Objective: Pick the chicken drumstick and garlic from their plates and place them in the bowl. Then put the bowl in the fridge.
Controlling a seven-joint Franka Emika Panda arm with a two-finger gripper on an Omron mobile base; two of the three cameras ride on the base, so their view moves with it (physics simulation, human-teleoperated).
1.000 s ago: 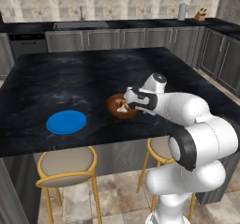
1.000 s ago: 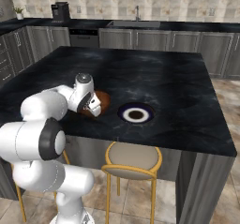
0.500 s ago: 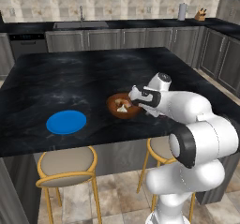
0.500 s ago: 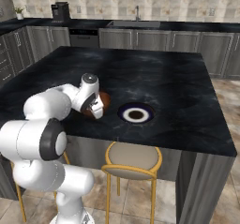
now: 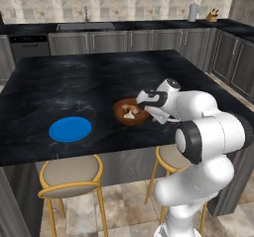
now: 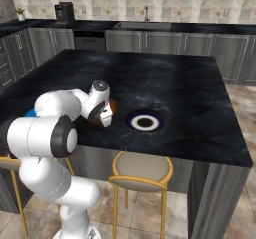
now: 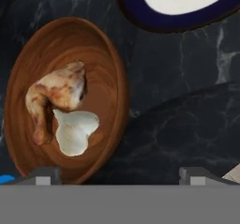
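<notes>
Table (image 5: 74, 87): the dark marble island carries everything; broad bare surface lies behind and to either side of the bowl, while the near edge, with stools (image 5: 69, 174) below it, runs close in front.
Arm: reaches low over the near part of the table, its hand beside the bowl, presumably so the claw can approach the rim from the side.
Blue plate (image 5: 70, 129): bare and flat, well apart from the bowl toward the robot's left, near the front edge.
Dark plate (image 6: 145, 122): navy ring with a white ring inside it and a dark centre, bare, just beside the bowl on the robot's right; it narrows the room on that side.
Bowl (image 7: 115, 78): reddish-brown and upright on the table between the two plates; it holds both foods, so the loading step looks finished and the fridge step remains.
Claw (image 7: 117, 174): released, jaws spread wide and holding nothing; the right rim of the bowl lies between the tips, a fit stance, by judgement, for gripping the wall.
Chicken drumstick (image 7: 54, 94): lies in the bowl's hollow, bone end down the slope.
Garlic (image 7: 75, 131): rests in the bowl, touching the drumstick.
</notes>
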